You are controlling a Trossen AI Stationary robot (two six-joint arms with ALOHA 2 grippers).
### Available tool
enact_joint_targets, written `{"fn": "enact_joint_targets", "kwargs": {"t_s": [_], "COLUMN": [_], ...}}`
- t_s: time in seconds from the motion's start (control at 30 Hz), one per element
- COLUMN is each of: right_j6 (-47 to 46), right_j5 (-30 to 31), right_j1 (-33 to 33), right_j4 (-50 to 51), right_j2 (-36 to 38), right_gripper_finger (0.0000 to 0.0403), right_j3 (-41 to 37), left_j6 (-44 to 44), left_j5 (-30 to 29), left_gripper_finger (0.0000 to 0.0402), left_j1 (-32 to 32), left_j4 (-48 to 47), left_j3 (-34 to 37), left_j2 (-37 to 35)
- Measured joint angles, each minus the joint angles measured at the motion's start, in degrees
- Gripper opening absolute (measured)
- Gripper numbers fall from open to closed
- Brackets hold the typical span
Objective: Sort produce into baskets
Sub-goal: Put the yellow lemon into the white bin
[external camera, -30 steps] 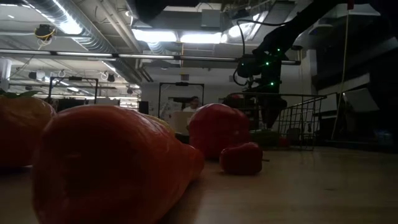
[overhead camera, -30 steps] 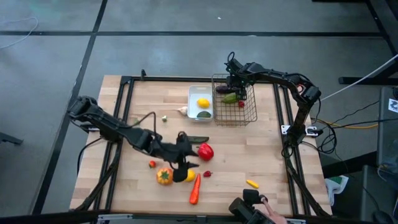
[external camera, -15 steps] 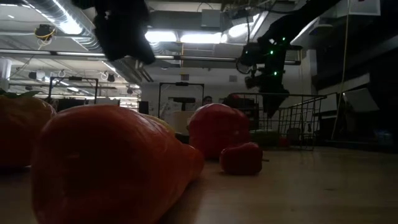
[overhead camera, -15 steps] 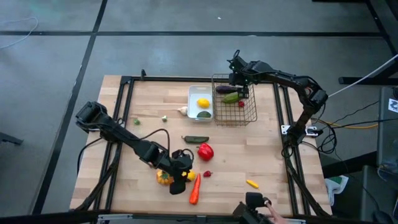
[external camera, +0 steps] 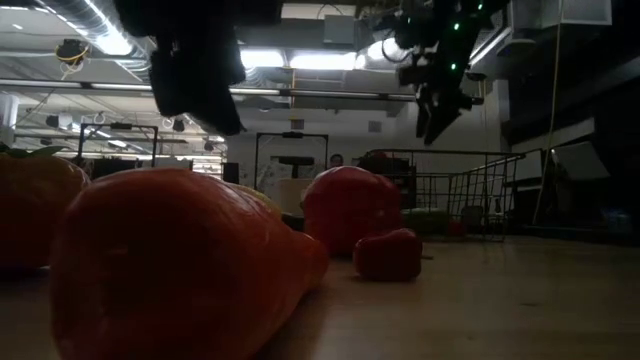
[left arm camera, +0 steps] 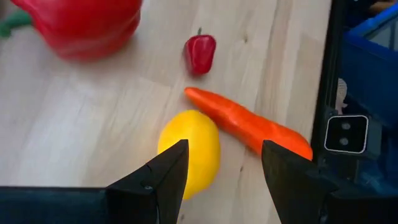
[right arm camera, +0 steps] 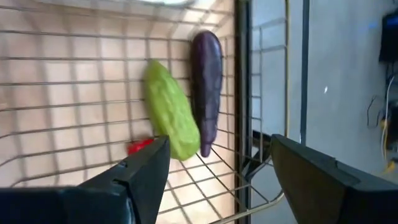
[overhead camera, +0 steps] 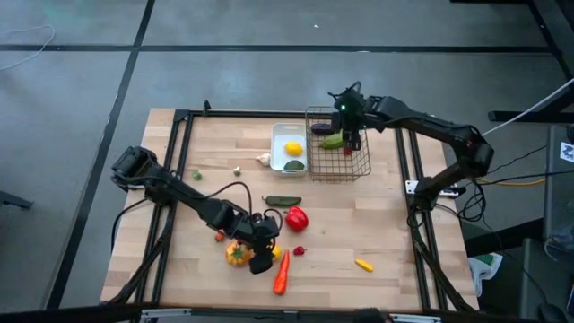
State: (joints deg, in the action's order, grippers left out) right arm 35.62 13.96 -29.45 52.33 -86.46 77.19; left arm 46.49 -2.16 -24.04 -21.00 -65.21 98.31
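Observation:
My left gripper (left arm camera: 224, 149) hangs open just above a yellow lemon (left arm camera: 189, 152) near the table's front edge. An orange carrot (left arm camera: 249, 124) lies against the lemon. An orange tomato (overhead camera: 237, 255), a small red chilli (left arm camera: 200, 53) and a red pepper (overhead camera: 296, 217) lie close by. My right gripper (right arm camera: 221, 142) is open and empty above the wire-mesh basket (overhead camera: 359, 166). In the basket lie a green cucumber (right arm camera: 171, 118), a purple eggplant (right arm camera: 206, 87) and a red chilli (right arm camera: 142, 146). The white tray (overhead camera: 276, 148) holds a lemon (overhead camera: 292, 149) and a green piece (overhead camera: 293, 165).
On the wood also lie a dark green cucumber (overhead camera: 283, 200), a yellow chilli (overhead camera: 362, 265), a small red piece (overhead camera: 220, 237), a white piece (overhead camera: 263, 160) beside the tray and two small green bits (overhead camera: 196, 176). Black rails frame the table's left and right sides.
My left gripper has sunk toward the lemon, moved toward the near edge and rolled about its own line, still open. My right gripper has risen out of the wire-mesh basket, open and empty. The produce lies where it was.

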Motion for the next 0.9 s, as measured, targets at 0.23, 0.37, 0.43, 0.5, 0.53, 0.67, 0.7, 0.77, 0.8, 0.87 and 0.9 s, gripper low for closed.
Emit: {"fn": "enact_joint_targets", "kwargs": {"t_s": [0.23,0.37,0.43,0.5,0.53,0.67,0.7,0.77,0.8,0.87,0.9], "right_j6": [-4.3,-7.2,-8.6,-10.2,-11.2,-16.3,-17.7,-19.3,-20.2,-21.7,-22.4], "right_j5": [-0.3,-1.1,-1.1,-1.2,-1.1,-1.2,-1.2,-1.3,-1.3,-1.4,-1.4], "right_j1": [6.9,11.1,13.4,15.6,16.8,21.4,22.6,24.6,25.3,26.8,27.3], "right_j4": [3.4,5.4,6.0,6.5,6.5,6.6,7.0,8.6,9.5,11.2,12.3], "right_j2": [3.2,3.7,3.7,3.7,3.7,3.7,3.7,3.7,3.7,3.7,3.7], "right_gripper_finger": [0.0276,0.0276,0.0276,0.0276,0.0276,0.0276,0.0276,0.0276,0.0276,0.0276,0.0276], "right_j3": [0.0,0.0,0.0,0.0,0.0,0.0,0.0,0.0,0.0,0.0,0.0], "left_j6": [-1.8,-2.5,-3.4,-4.2,-4.7,-5.1,-5.2,-6.1,-6.5,-7.0,-7.0], "left_j5": [5.5,5.9,6.0,6.1,6.2,6.1,6.1,6.0,6.0,6.3,6.5], "left_gripper_finger": [0.0198,0.0198,0.0198,0.0198,0.0198,0.0198,0.0198,0.0198,0.0198,0.0198,0.0198], "left_j1": [0.8,1.3,1.2,1.2,1.3,1.9,2.1,2.2,2.4,2.4,2.4], "left_j4": [0.4,0.4,0.4,0.4,0.4,0.3,0.2,0.2,0.3,0.4,0.3], "left_j3": [0.0,0.0,0.0,0.0,0.0,0.0,0.0,0.0,0.0,0.0,0.0], "left_j2": [3.6,3.5,3.5,3.5,3.5,3.5,3.5,3.5,3.6,3.9,4.0]}}
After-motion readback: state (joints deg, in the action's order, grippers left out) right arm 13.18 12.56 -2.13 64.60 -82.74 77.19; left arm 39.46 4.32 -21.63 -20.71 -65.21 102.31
